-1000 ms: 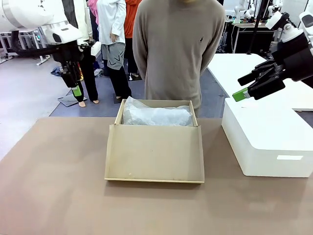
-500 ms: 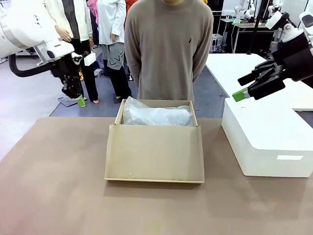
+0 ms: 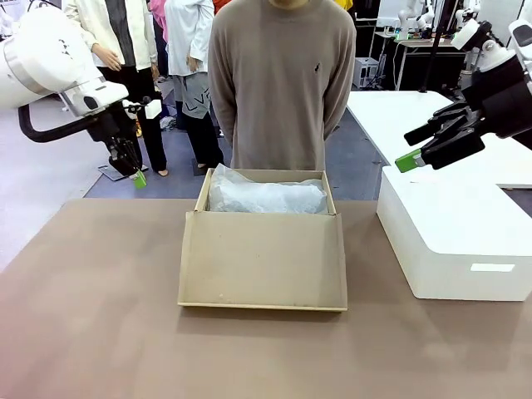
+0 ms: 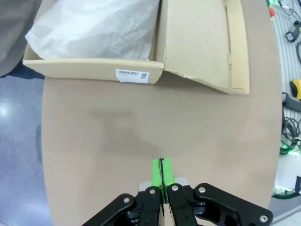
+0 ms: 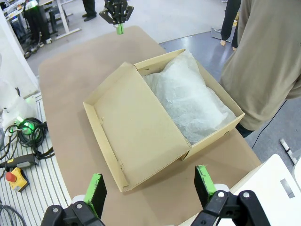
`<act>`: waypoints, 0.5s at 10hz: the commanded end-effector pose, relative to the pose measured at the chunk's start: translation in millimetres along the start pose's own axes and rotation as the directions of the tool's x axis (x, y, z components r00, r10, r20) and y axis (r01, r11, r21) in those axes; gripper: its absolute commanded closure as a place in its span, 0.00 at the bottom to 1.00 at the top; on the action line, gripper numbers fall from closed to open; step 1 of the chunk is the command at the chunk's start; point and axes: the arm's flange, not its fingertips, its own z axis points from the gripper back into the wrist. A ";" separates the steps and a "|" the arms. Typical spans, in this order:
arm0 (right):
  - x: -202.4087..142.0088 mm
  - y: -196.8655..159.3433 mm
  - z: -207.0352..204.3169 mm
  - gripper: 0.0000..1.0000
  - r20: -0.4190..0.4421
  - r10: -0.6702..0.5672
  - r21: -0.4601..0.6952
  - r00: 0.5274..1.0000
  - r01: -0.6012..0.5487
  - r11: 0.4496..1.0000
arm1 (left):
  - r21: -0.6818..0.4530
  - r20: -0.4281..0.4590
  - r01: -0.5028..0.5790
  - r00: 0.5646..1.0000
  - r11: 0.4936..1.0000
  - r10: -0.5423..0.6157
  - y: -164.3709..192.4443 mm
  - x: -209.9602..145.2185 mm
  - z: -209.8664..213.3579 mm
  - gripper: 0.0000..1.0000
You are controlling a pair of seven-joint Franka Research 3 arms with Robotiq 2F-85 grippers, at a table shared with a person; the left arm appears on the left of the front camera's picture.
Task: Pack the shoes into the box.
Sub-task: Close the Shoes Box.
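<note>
I've got the box (image 3: 262,249) in the middle of the table (image 3: 91,291). It's tan cardboard, with its flap lid folded out flat toward my side and crumpled white tissue (image 3: 266,198) filling the tray (the left wrist camera shows a barcode label (image 4: 132,75) on 1 end wall). A person (image 3: 283,83) stands just behind it. My left gripper (image 3: 139,177) hangs near the table's far left edge, its 2 green pads pressed together on nothing. My right gripper (image 3: 410,148) hovers over the white box (image 3: 453,241) at right, jaws spread wide and empty.
</note>
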 end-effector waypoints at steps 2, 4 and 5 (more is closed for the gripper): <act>0.2 -3.4 -1.7 0.00 0.026 0.018 0.018 1.000 -0.019 1.000 | -0.003 0.015 0.033 0.999 0.999 -0.033 0.1 -1.8 2.2 1.00; 0.2 -3.4 -1.7 0.00 0.026 0.018 0.018 1.000 -0.019 1.000 | 0.000 0.001 0.015 1.000 1.000 -0.015 0.0 0.1 0.2 1.00; 0.2 -3.4 -1.7 0.00 0.026 0.018 0.018 1.000 -0.019 1.000 | -0.010 0.049 -0.004 0.999 1.000 0.004 7.0 -6.1 -12.6 1.00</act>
